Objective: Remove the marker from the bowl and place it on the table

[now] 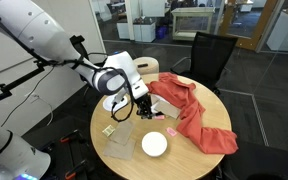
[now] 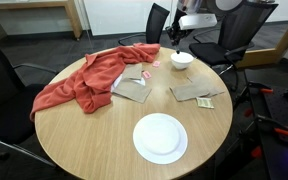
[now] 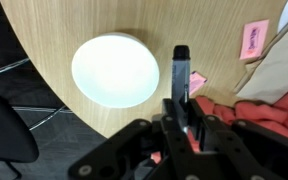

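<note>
My gripper (image 3: 181, 108) is shut on the marker (image 3: 181, 70), a thin black stick that pokes out past the fingertips. The white bowl (image 3: 114, 70) sits on the tan wooden table (image 3: 44, 25) to the left of the marker in the wrist view and looks empty. In both exterior views the gripper (image 2: 176, 38) (image 1: 142, 102) hangs above the table close to the bowl (image 2: 182, 60) (image 1: 155, 144). The marker is lifted clear of the bowl.
A red cloth (image 2: 89, 80) lies crumpled across the table, close to the gripper (image 3: 269, 115). A pink note (image 3: 254, 40), a flat white plate (image 2: 160, 138), brown paper pieces (image 2: 194, 93) and a small yellow-green packet (image 1: 119, 140) lie on the table. Black chairs (image 2: 4, 75) ring it.
</note>
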Robot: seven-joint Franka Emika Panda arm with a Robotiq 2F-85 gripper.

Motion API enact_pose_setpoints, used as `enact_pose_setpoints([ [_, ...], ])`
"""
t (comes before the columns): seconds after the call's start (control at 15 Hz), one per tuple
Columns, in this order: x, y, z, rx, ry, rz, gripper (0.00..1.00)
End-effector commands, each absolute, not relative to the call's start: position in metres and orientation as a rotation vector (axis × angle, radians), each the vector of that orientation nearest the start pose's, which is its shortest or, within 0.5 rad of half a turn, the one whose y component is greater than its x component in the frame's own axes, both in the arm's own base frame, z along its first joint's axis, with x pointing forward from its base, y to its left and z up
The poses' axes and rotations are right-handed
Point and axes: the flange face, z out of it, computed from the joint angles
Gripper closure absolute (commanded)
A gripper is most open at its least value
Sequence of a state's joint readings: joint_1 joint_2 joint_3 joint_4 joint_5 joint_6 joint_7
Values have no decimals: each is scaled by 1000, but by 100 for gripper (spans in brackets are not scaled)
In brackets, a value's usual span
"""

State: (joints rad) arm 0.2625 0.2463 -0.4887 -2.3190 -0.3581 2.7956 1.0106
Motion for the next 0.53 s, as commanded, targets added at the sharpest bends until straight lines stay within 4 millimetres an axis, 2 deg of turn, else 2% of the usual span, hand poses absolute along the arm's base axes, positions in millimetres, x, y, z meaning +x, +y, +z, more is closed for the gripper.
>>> enact_pose_setpoints([
  [0.0,513,-69,288,-3004,1145,-455,95],
  [0.13,509,-44,287,-3028,1006,-397,95],
  [0.47,506,10,267,-3064,748,-206,95],
])
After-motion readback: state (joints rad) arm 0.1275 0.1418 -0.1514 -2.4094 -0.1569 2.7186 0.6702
